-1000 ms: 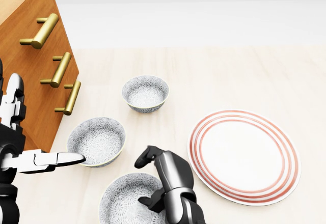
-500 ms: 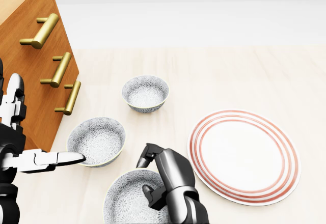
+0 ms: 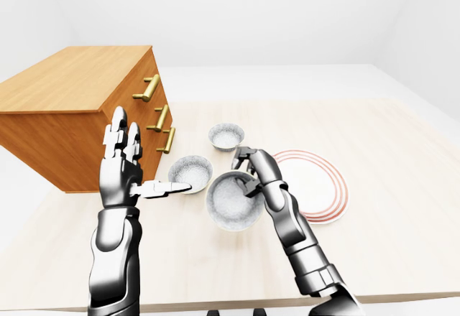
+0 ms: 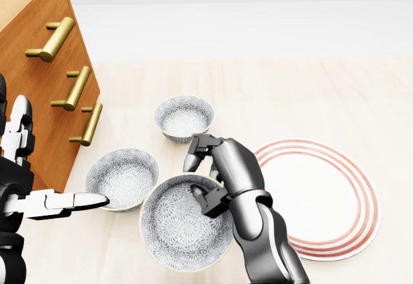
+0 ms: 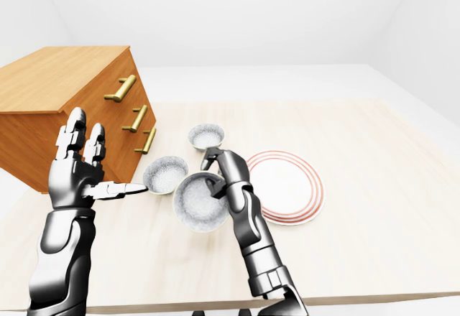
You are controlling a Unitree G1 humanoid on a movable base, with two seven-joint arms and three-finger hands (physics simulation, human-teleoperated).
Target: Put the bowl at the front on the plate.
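— Just left of the plate (image 4: 322, 197), nearest: front bowl (image 4: 184, 235), rim clamped by the right hand (image 4: 222, 168).
— Changed from half a second ago?
— Lifted, tilted, carried closer to the plate. Not yet over it; likely next: swing across, lower.
— Left hand (image 3: 122, 176)?
— Farther left of the plate, spread wide, empty. Beyond: middle bowl (image 4: 122, 177), far bowl (image 4: 184, 117), untouched.

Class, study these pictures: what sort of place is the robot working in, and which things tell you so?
Likely a simulated kitchen or dining setup: a pale wooden table carries a red-ringed plate and patterned bowls, one bowl gripped by the right hand, beside a wooden drawer chest with brass handles.
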